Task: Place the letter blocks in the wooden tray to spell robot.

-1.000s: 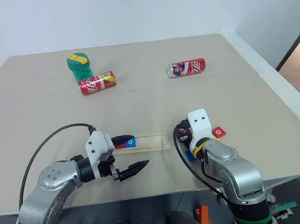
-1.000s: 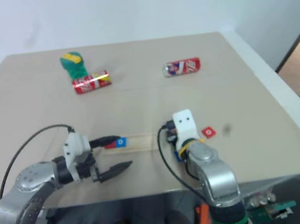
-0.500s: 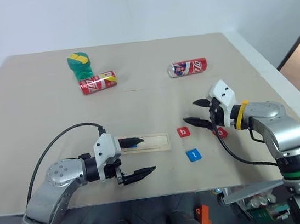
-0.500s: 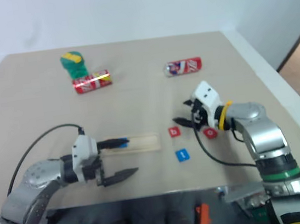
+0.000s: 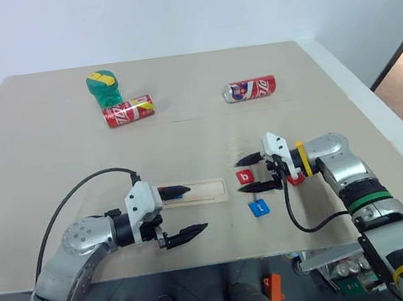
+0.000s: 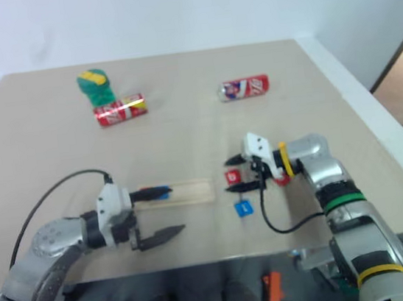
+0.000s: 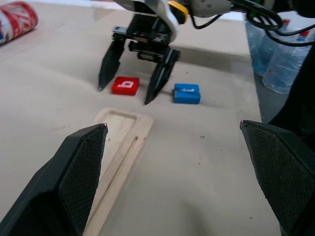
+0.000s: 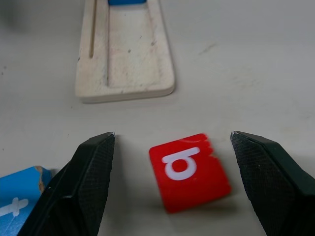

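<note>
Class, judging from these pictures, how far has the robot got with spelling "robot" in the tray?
Done: a blue tile sits in the wooden tray by the open left pincer. In hand: the open right pincer straddles the red b tile, not yet gripping. Left: the blue t tile and a red tile under the right wrist.

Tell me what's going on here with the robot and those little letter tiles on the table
The robot is spelling a word by putting letter tiles in the wooden tray. Its right end effector is open, with one finger on each side of the red b tile, which lies flat on the table, not gripped yet. The blue t tile lies next to it, nearer the robot. The left end effector, also open, sits at the tray's left end, where a blue tile is already placed. Two soda cans lie at the far side.
</note>
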### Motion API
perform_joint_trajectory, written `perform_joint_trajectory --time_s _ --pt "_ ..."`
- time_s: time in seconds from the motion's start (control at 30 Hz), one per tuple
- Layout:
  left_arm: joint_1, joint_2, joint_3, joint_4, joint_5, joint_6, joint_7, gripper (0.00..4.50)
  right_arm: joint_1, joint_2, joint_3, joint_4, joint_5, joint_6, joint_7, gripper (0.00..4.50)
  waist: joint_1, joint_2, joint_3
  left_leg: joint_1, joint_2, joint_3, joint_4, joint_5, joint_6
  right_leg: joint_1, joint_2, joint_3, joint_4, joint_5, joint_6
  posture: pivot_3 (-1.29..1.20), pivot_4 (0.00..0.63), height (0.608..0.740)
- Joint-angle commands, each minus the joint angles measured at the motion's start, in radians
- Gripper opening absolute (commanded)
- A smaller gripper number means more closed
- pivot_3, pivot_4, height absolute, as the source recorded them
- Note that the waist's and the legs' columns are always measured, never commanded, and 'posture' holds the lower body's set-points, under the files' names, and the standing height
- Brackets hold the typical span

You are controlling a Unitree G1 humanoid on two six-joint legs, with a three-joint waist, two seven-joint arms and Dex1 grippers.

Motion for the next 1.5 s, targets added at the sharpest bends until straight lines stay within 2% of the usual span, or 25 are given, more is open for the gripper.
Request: perform_joint_trajectory --time_s 0.03,0.17,0.2,0.23,0.43,0.57,0.6,0.63,0.73,0.77,0.97,1.2,1.37,1.5 --pt "0.006 0.0 0.024 -0.058 -0.012 0.007 0.023 4.5 0.02 0.004 -0.011 0.016 -0.027 -0.026 -0.047 3.63 0.0 0.0 0.0 0.0 0.0 0.0 0.0 0.0 0.0 0.0 0.0 0.0 0.0 0.0 0.0 0.0 0.15 0.74" --pt "0.011 0.002 0.026 -0.064 -0.018 0.016 0.034 4.5 0.035 -0.006 -0.023 -0.003 -0.038 0.02 -0.103 3.63 0.0 0.0 0.0 0.002 0.001 0.0 0.001 0.001 -0.001 0.001 0.002 0.0 0.001 0.001 0.0 0.0 0.15 0.74" --pt "0.01 0.002 0.026 -0.063 -0.02 0.019 0.035 4.5 0.039 -0.008 -0.026 -0.018 -0.035 0.042 -0.112 3.31 0.0 0.0 0.0 0.003 0.001 0.0 0.001 0.001 -0.001 0.001 0.002 0.0 0.001 0.001 0.0 0.0 0.15 0.74" --pt "0.01 0.001 0.026 -0.063 -0.02 0.021 0.036 4.5 0.048 -0.009 -0.03 -0.041 -0.033 0.072 -0.129 3.27 0.0 0.0 0.0 0.004 0.001 0.0 0.001 0.002 -0.001 0.002 0.002 0.0 0.002 0.001 0.001 0.0 0.15 0.74" --pt "-0.001 -0.005 0.017 -0.051 -0.021 0.025 0.04 4.5 0.167 -0.021 -0.034 -0.289 -0.021 0.274 -0.212 3.27 0.0 0.0 0.0 0.005 0.001 0.001 0.001 0.009 0.0 0.003 0.002 0.0 0.002 0.003 0.0 0.0 0.15 0.74" --pt "-0.009 -0.004 0.014 -0.043 -0.02 0.025 0.035 4.5 0.207 -0.029 -0.027 -0.371 -0.028 0.345 -0.239 3.27 0.0 0.0 0.0 0.006 0.001 0.0 0.001 0.01 0.0 0.002 0.002 0.0 0.002 0.003 0.0 0.0 0.15 0.74" --pt "-0.01 -0.004 0.014 -0.042 -0.019 0.025 0.034 4.5 0.212 -0.031 -0.027 -0.383 -0.029 0.359 -0.246 2.89 0.0 0.0 0.0 0.006 0.001 0.0 0.001 0.01 0.0 0.002 0.002 0.0 0.002 0.003 0.0 0.0 0.15 0.74" --pt "-0.011 -0.004 0.013 -0.039 -0.019 0.025 0.033 4.5 0.215 -0.031 -0.029 -0.393 -0.028 0.369 -0.252 2.78 0.0 0.0 0.0 0.006 0.001 0.001 0.0 0.01 0.0 0.002 0.002 0.0 0.002 0.003 0.0 0.0 0.15 0.74" --pt "-0.01 -0.004 0.014 -0.035 -0.019 0.024 0.033 4.5 0.221 -0.03 -0.033 -0.42 -0.023 0.398 -0.264 1.81 0.001 0.0 -0.001 0.005 0.001 0.0 -0.001 0.009 -0.001 0.002 0.002 0.0 0.002 0.003 0.004 0.0 0.15 0.74" --pt "-0.01 -0.004 0.014 -0.034 -0.018 0.023 0.033 4.5 0.223 -0.031 -0.032 -0.428 -0.023 0.406 -0.266 1.27 0.001 0.0 0.0 0.005 0.001 0.0 -0.001 0.009 -0.001 0.002 0.002 0.0 0.002 0.004 0.004 0.0 0.15 0.74" --pt "-0.007 -0.006 0.017 -0.03 -0.009 0.016 0.041 4.5 0.224 -0.036 -0.033 -0.449 -0.024 0.425 -0.284 1.23 0.0 0.0 -0.001 0.006 0.0 0.001 0.0 0.01 -0.001 0.002 0.002 0.001 0.002 0.003 0.001 0.0 0.15 0.74" --pt "0.048 -0.02 0.121 0.025 0.056 -0.062 0.133 4.5 0.137 0.007 -0.055 -0.499 0.01 0.442 -0.314 1.23 0.0 0.0 0.0 0.005 0.001 0.001 0.0 0.01 -0.001 0.002 0.002 0.001 0.002 0.003 0.0 0.0 0.15 0.74" --pt "0.135 -0.063 0.175 0.039 0.101 -0.077 0.238 4.5 0.057 0.11 0.039 -0.634 0.048 0.527 -0.278 1.23 -0.008 0.001 0.0 0.004 0.003 0.002 -0.002 0.01 -0.001 -0.003 0.003 0.001 0.003 0.006 0.002 0.0 0.15 0.74" --pt "0.154 -0.123 0.181 0.002 0.083 -0.032 0.309 4.5 0.03 0.173 0.127 -0.604 0.004 0.481 -0.267 1.23 0.001 0.0 0.0 0.001 0.004 -0.001 -0.003 0.009 -0.001 -0.004 0.005 -0.002 0.004 0.003 0.002 0.0 0.15 0.74"
